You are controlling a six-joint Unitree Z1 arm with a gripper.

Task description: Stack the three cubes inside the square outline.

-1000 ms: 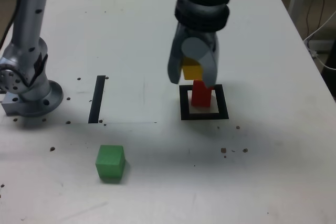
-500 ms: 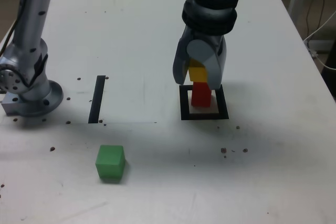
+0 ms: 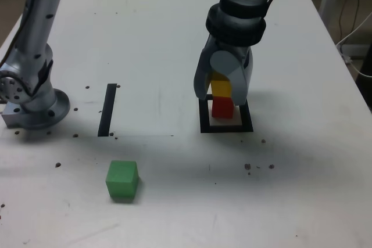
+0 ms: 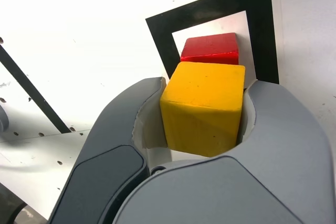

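- Jaws (image 3: 224,92) (image 4: 202,111) pinch the yellow cube (image 3: 220,87) (image 4: 203,108), one jaw on each of two opposite faces; the wrist view shows both jaws against its sides.
- Yellow cube sits directly over the red cube (image 3: 222,107) (image 4: 210,49); in the exterior view the two look stacked, yellow on top. Whether the faces fully touch cannot be told.
- Red cube is below the jaws, standing inside the square outline (image 3: 203,127) (image 4: 159,31) on its white centre.
- The outline's black frame surrounds the red cube on all sides; jaw tips hang just above its far edge in the exterior view.
- Green cube (image 3: 122,179) lies well apart from the jaws, on the desk (image 3: 163,39) nearer the camera and toward the exterior view's left, untouched.
- Straight black tape strip (image 3: 108,109) (image 4: 29,90) lies between the jaws and the arm base (image 3: 32,103), toward the exterior view's left.
- Desk surface is white with small dark specks scattered on it.
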